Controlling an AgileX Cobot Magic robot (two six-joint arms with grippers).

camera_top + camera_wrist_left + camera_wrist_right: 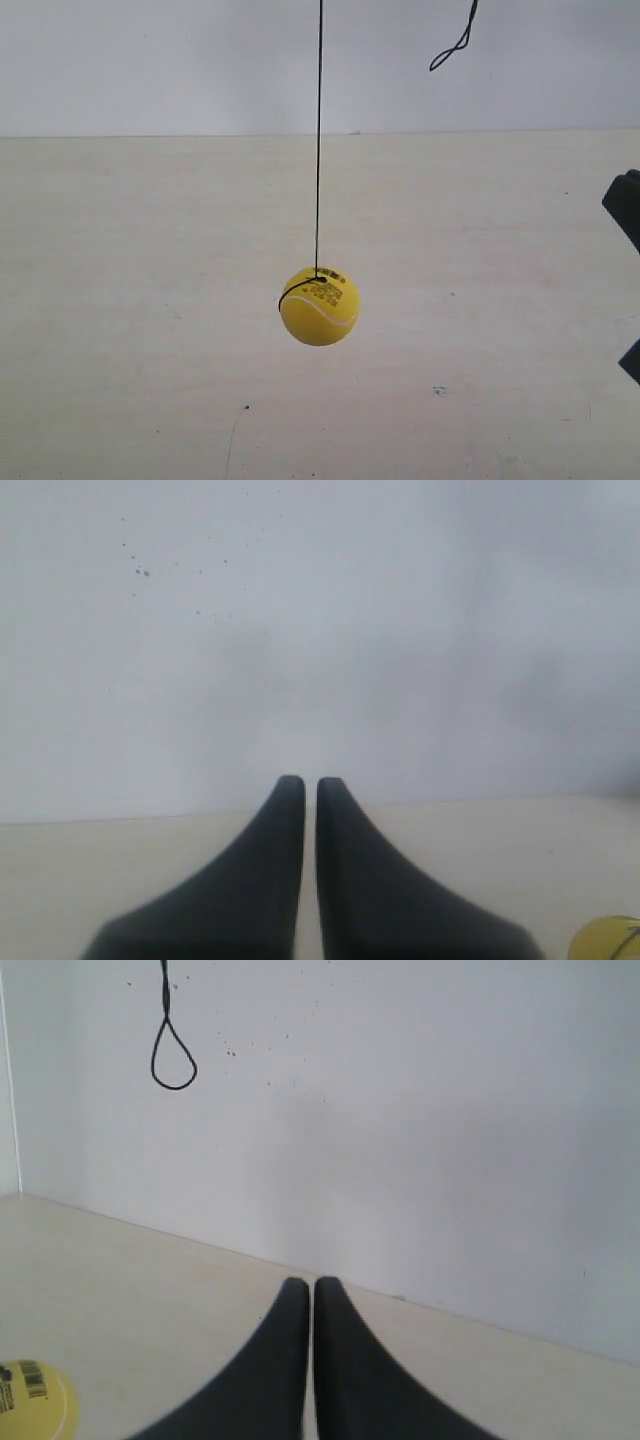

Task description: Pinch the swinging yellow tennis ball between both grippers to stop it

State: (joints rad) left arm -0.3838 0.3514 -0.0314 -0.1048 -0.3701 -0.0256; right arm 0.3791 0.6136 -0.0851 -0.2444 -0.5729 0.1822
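Observation:
The yellow tennis ball hangs on a thin black string above the pale table, near the middle of the exterior view. A sliver of the ball shows in a corner of the left wrist view, off to the side of my left gripper, which is shut and empty. The ball with its barcode print also shows in the right wrist view, beside my right gripper, shut with nothing in it. A black part of the arm at the exterior view's right pokes in at the edge, well apart from the ball.
A pale wooden table top meets a white wall behind it. A loose black loop of cord hangs high at the exterior view's right, and the same loop shows in the right wrist view.

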